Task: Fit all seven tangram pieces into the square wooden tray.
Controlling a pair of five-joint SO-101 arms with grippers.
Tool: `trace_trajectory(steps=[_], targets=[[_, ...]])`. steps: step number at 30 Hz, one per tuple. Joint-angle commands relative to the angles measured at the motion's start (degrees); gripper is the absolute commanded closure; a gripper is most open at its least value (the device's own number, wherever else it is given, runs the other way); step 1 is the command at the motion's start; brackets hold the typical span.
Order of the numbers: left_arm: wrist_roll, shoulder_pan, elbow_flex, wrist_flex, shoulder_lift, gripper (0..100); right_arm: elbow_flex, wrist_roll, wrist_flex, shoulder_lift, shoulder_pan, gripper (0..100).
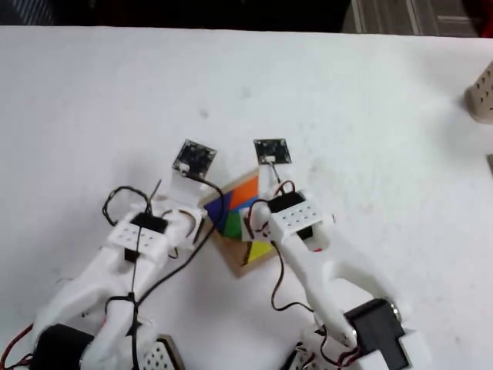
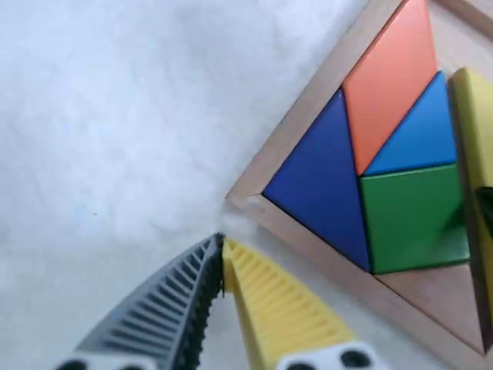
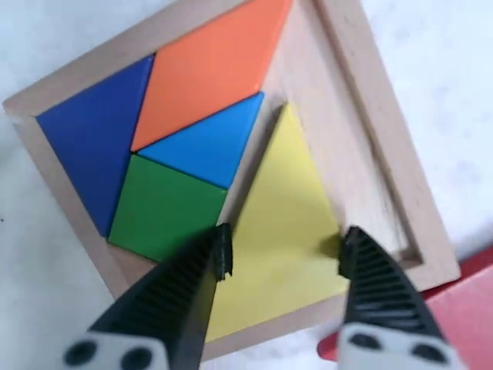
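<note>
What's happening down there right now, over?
Left gripper shut, empty, beside tray corner. Right gripper shut on yellow triangle, over tray's bare part. Four pieces seated; red piece outside the rim, not blocking.

Square wooden tray [image 3: 370, 116] on white desk [image 3: 447, 62], turned corner-on like diamond. Four pieces seated flat, packed together along one side:
- dark blue triangle [image 3: 92, 146] against rim
- orange parallelogram [image 3: 212, 69] beside it
- light blue triangle [image 3: 204, 142] against orange
- green square [image 3: 166, 208] touching both blues

Large yellow triangle [image 3: 281, 231] pinched in right tool [image 3: 283, 250], base overlapping tray rim, not seated. Red piece [image 3: 462, 324] outside tray, just beside rim, partly seen.
</note>
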Motion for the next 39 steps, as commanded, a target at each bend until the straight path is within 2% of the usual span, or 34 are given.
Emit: trace_trajectory(steps=[1, 5, 14, 19, 23, 27, 33, 39], targets=[[-0.7, 0.0, -1.3, -1.4, -0.2, 98, -0.5, 4.8, 0.7, -3.3, 2.7, 88.5], [-0.7, 0.0, -1.3, -1.4, -0.2, 98, -0.5, 5.6, 0.7, -4.8, 5.0, 89.3], [-0.7, 0.0, -1.3, -1.4, -0.3, 98, -0.4, 5.3, 2.0, -5.5, 4.6, 87.2], [-0.7, 0.0, -1.3, -1.4, -0.3, 98, 4.3, -1.9, 2.0, -5.5, 1.5, 76.3], [-0.7, 0.0, -1.3, -1.4, -0.3, 98, 6.6, -1.8, 0.9, -5.5, -3.0, 75.5], [-0.7, 0.0, -1.3, -1.4, -0.4, 98, 8.7, 3.8, -0.5, -5.6, -7.5, 75.5], [-0.7, 0.0, -1.3, -1.4, -0.4, 98, 9.1, 10.0, 0.3, -6.0, -8.2, 75.5], [-0.7, 0.0, -1.3, -1.4, -0.4, 98, 9.2, 10.6, 1.9, -6.5, -13.7, 75.5]])
